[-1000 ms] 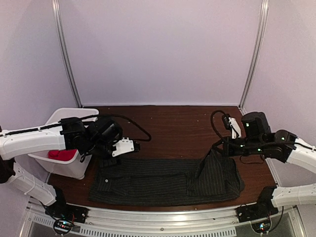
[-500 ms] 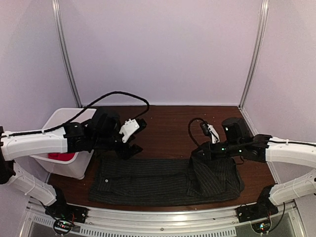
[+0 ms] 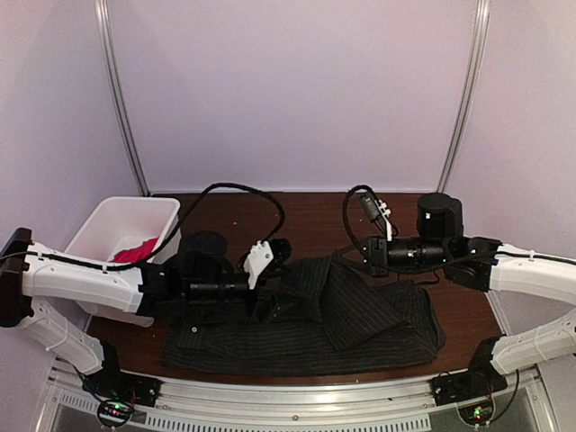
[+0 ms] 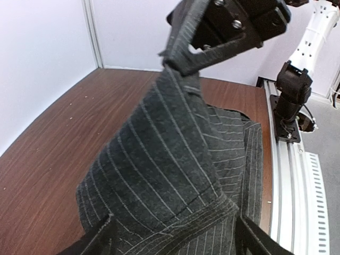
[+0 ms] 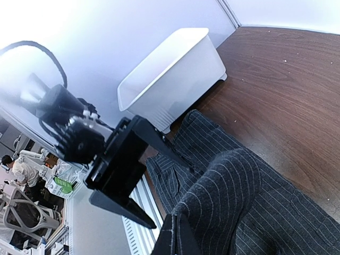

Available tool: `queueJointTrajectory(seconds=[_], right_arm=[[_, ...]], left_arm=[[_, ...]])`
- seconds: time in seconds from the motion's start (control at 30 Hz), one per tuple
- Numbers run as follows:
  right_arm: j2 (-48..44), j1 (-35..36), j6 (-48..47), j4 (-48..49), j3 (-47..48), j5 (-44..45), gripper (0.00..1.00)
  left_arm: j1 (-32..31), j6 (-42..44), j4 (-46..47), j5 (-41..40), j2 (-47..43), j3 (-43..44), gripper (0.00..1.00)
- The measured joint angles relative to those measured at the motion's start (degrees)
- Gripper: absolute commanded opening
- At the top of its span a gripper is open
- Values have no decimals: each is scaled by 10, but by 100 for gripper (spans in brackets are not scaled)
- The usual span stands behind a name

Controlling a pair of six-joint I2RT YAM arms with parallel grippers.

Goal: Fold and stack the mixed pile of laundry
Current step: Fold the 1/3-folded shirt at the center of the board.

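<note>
At the far left, the red T-shirt (image 3: 135,248) lies in the white bin (image 3: 99,225), not yet folded. Beside it, your left gripper (image 3: 290,277) stands with its jaws spread, high over the pinstriped shirt (image 3: 378,315), with raised cloth between the fingers. Close now and you may trap two layers at once. To the right, your right gripper (image 3: 351,258) is clamped on a small bit of the shirt's edge, lifting it into a slanted tent above the table (image 3: 306,216). That thin pinch could slip, the slant would likely leave a crooked fold, and the two grippers are near enough that a hasty move could knock them together.
</note>
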Motion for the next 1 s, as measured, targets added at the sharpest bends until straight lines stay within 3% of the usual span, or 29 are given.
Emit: queueJointTrajectory(seconds=[0.23,0.53,0.77,1.0], right_arm=[[-12,1,-2,0,0,3,0],[-14,1,-1,-12,0,44,0],[-12,2,3,-11,0,50,0],[-12,2,3,-11,0,52,0]], left_arm=[[-88,-13,129,-105,82,-11,79],[-213,5,188,-376,159,23,81],[-226,-25,192,-501,207,66,79],[-226,-28,220,-551,226,75,77]])
